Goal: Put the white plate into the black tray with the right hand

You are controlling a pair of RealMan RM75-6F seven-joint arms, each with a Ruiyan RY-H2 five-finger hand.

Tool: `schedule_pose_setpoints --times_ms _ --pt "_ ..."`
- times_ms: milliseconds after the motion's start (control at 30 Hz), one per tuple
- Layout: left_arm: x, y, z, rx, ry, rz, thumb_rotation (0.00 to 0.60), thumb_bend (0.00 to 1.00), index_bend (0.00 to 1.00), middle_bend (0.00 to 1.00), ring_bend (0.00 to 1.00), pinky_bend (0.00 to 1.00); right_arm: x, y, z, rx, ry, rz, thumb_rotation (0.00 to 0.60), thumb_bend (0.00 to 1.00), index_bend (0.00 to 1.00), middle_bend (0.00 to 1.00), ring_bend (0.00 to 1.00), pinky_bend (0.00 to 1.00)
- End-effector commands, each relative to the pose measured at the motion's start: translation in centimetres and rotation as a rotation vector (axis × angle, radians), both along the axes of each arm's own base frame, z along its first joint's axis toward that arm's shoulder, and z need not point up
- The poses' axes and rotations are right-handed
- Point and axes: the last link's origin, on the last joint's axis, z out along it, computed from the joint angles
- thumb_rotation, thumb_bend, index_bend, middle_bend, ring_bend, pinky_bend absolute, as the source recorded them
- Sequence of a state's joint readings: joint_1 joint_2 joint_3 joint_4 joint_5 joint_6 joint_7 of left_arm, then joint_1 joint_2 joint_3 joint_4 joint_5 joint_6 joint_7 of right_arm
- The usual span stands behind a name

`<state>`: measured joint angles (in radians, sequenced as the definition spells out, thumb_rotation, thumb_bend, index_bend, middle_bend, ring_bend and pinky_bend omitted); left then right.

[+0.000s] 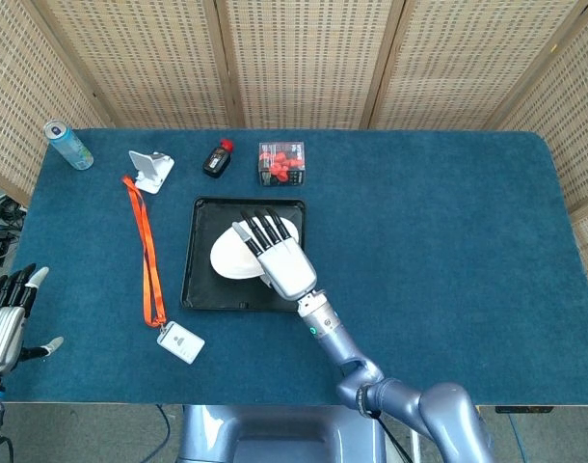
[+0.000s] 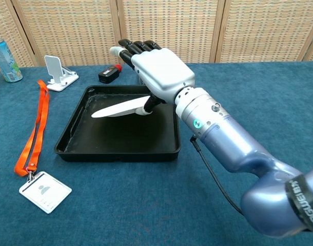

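The white plate (image 1: 228, 257) (image 2: 117, 108) lies inside the black tray (image 1: 190, 289) (image 2: 69, 141), tilted, with its right edge raised. My right hand (image 1: 282, 260) (image 2: 159, 69) hovers over the tray's right half with its fingers stretched out flat above the plate. Its thumb tip touches the plate's raised edge from below; the fingers do not clasp it. My left hand (image 1: 10, 313) hangs off the table's left front corner, fingers apart and holding nothing; only the head view shows it.
Behind the tray stand a clear box of red pieces (image 1: 280, 162) and a small black bottle (image 1: 217, 158) (image 2: 109, 74). To the left lie a white phone stand (image 1: 151, 171), a can (image 1: 67, 145) and an orange lanyard (image 1: 145, 256) with its badge (image 1: 180, 340).
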<state>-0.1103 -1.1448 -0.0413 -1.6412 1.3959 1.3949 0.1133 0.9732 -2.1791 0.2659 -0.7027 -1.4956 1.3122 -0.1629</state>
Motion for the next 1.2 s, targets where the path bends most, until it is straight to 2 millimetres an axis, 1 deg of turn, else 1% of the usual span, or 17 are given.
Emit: schedule_pose_setpoints --times_ms 33,100,200,267,400,500,600,700,933,1200 --pt "0.1 -0.1 -0.1 -0.002 0.000 -0.006 0.600 0.03 0.00 0.00 0.00 0.00 -0.9 0.8 0.8 0.040 0.012 0.028 0.600 0.00 0.00 0.00 0.00 0.00" --pt "0.2 -0.2 -0.2 -0.006 0.005 -0.012 0.600 0.03 0.00 0.00 0.00 0.00 -1.5 1.0 1.3 0.056 0.027 0.035 0.600 0.00 0.00 0.00 0.00 0.00" --pt "0.4 -0.2 -0.3 -0.006 0.011 -0.019 0.600 0.03 0.00 0.00 0.00 0.00 -1.9 1.5 2.2 0.056 0.029 0.028 0.600 0.00 0.00 0.00 0.00 0.00" --pt "0.4 -0.2 -0.4 -0.007 0.011 -0.021 0.600 0.03 0.00 0.00 0.00 0.00 -2.0 1.9 2.4 0.066 0.035 0.027 0.600 0.00 0.00 0.00 0.00 0.00" --pt "0.6 -0.2 -0.5 -0.010 0.014 -0.029 0.600 0.03 0.00 0.00 0.00 0.00 -1.5 2.7 2.1 0.084 0.058 0.040 0.600 0.00 0.00 0.00 0.00 0.00" --pt "0.8 -0.3 -0.5 -0.012 0.017 -0.038 0.600 0.03 0.00 0.00 0.00 0.00 -0.9 3.1 1.4 0.080 0.111 0.053 0.600 0.00 0.00 0.00 0.00 0.00" --pt "1.0 -0.4 -0.6 -0.014 0.019 -0.045 0.600 0.03 0.00 0.00 0.00 0.00 -0.6 3.0 0.8 0.081 0.151 0.032 0.600 0.00 0.00 0.00 0.00 0.00" --pt "1.0 -0.6 -0.4 -0.009 0.016 -0.045 0.600 0.03 0.00 0.00 0.00 0.00 -0.4 2.7 0.5 0.082 0.152 -0.008 0.600 0.00 0.00 0.00 0.00 0.00" --pt "0.6 -0.5 -0.3 -0.008 0.009 -0.034 0.600 0.03 0.00 0.00 0.00 0.00 -1.2 2.1 0.2 0.073 0.192 -0.047 0.600 0.00 0.00 0.00 0.00 0.00" --pt "0.4 -0.3 -0.5 -0.016 0.010 -0.025 0.600 0.03 0.00 0.00 0.00 0.00 -1.3 1.4 -0.1 0.072 0.164 -0.082 0.600 0.00 0.00 0.00 0.00 0.00"
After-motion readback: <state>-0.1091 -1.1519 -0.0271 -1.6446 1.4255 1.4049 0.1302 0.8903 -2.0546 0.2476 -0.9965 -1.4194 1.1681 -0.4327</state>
